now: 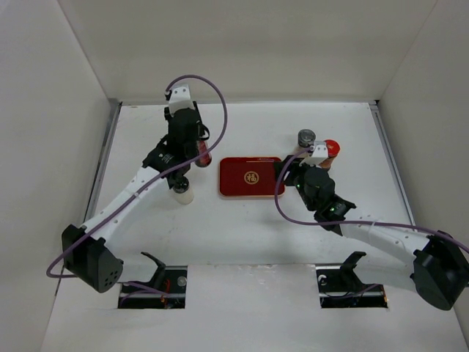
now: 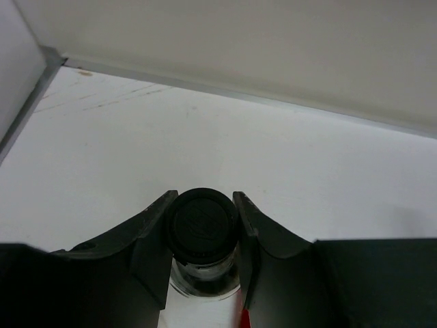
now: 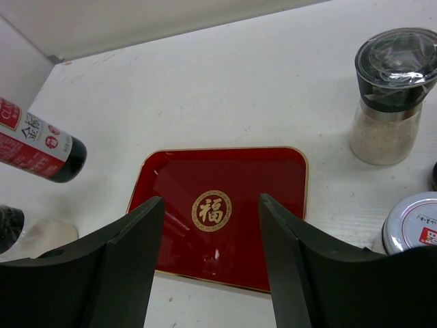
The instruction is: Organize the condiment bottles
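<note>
Left tool (image 2: 203, 205) grips black-capped bottle (image 2: 202, 224), plain from its wrist; right tool (image 3: 210, 205) open.

Red tray (image 1: 250, 177) mid-table, grey-lidded shaker (image 1: 306, 137) beside red-lidded jar (image 1: 332, 147), short shaker (image 1: 183, 193) left of tray

White table (image 1: 242, 242), 3 plain white walls (image 1: 242, 44).
</note>
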Tool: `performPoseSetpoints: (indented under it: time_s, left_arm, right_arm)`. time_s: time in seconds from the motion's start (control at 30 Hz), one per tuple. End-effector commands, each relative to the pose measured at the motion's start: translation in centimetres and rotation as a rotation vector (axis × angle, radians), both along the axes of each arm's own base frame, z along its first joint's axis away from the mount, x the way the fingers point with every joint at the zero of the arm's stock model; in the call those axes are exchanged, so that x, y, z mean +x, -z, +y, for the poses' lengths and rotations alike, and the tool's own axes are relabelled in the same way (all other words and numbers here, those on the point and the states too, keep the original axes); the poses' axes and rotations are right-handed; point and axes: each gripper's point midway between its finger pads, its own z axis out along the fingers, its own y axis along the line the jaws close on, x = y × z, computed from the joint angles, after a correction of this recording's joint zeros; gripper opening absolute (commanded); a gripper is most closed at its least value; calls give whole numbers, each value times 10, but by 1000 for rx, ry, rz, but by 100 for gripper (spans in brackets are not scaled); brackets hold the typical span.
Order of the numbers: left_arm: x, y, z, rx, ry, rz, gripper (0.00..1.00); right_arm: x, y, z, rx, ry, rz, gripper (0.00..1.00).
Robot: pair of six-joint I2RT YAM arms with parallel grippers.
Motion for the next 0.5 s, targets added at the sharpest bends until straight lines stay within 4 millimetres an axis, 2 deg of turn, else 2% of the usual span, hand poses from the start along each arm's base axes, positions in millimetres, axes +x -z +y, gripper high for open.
performPoseSetpoints:
  time_s: [0.0,0.13,0.27,0.47]
  left_arm:
    - [-5,-76,-35,-132,96,-206,13]
    - [-13,-67,-78,-139,191,-200,13]
    - [-7,-54,-105,-138,240,-190,13]
    - [9,-34,-122,-121,264,-169,12]
  right_arm:
    - [3,-32,2,67,3,-80,64]
    - [2,-35,-2,77,7,-88,65]
    - [4,-31,-2,69,12,-77,65]
    - [5,-29,-2,67,12,-75,65]
